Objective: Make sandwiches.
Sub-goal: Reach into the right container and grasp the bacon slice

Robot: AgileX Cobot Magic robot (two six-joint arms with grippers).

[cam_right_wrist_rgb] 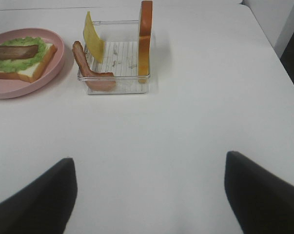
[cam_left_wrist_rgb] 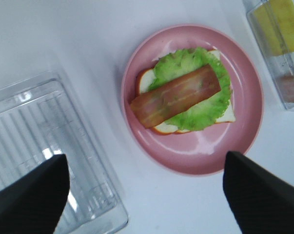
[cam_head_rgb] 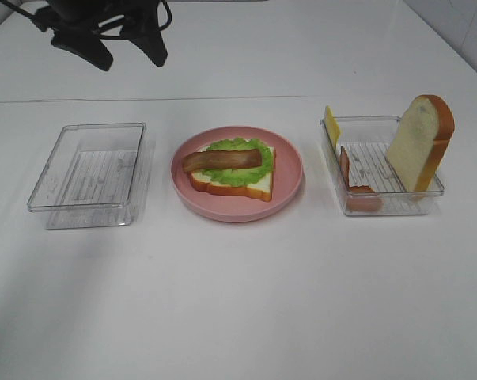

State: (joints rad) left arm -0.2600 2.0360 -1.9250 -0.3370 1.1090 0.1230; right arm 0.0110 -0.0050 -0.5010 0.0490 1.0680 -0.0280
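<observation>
The sandwich stack (cam_head_rgb: 232,168) lies on the round pink plate (cam_head_rgb: 289,186): one bread slice (cam_left_wrist_rgb: 147,80), green lettuce (cam_left_wrist_rgb: 205,109) and a brown bacon strip (cam_left_wrist_rgb: 176,95) on top. A second bread slice (cam_head_rgb: 420,142) stands upright in the right clear tray (cam_head_rgb: 380,207), beside a yellow cheese slice (cam_head_rgb: 331,124) and another bacon strip (cam_right_wrist_rgb: 90,73). My left gripper (cam_head_rgb: 127,54) hangs open high over the far left of the table, looking down on the plate, with nothing between its fingers (cam_left_wrist_rgb: 29,195). My right gripper (cam_right_wrist_rgb: 149,195) is open over bare table, well short of the right tray (cam_right_wrist_rgb: 115,87).
An empty clear tray (cam_head_rgb: 88,166) sits left of the plate. A seam in the white table top runs behind the trays, and the table top goes on beyond it.
</observation>
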